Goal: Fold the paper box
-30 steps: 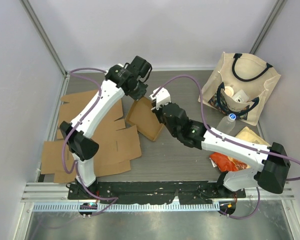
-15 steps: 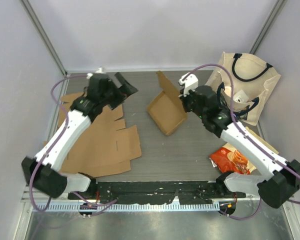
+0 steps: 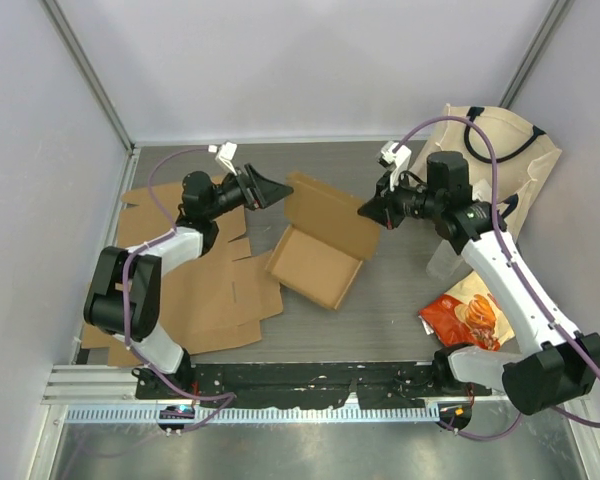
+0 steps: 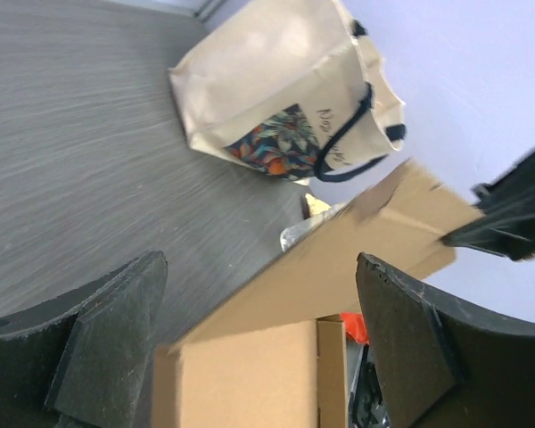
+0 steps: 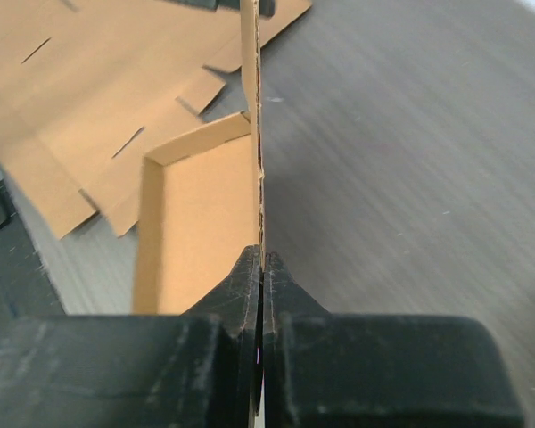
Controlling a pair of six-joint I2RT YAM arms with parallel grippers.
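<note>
**What your desk is carrying**

Your dark, wood-grain desk [image 3: 380,310] has the paper box [image 3: 315,265] at its centre, tray down with one flap raised. To your left, flat cardboard sheets [image 3: 210,300] overlap and reach toward the near edge. A tote bag [image 3: 500,150] stands far right, and an orange packet [image 3: 460,320] lies near right.

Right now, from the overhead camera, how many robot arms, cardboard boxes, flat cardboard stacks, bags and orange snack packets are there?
2 robot arms: the left arm and the right arm
1 half-folded box
1 stack of flat cardboard
1 tote bag
1 orange snack packet
Total: 6
</note>
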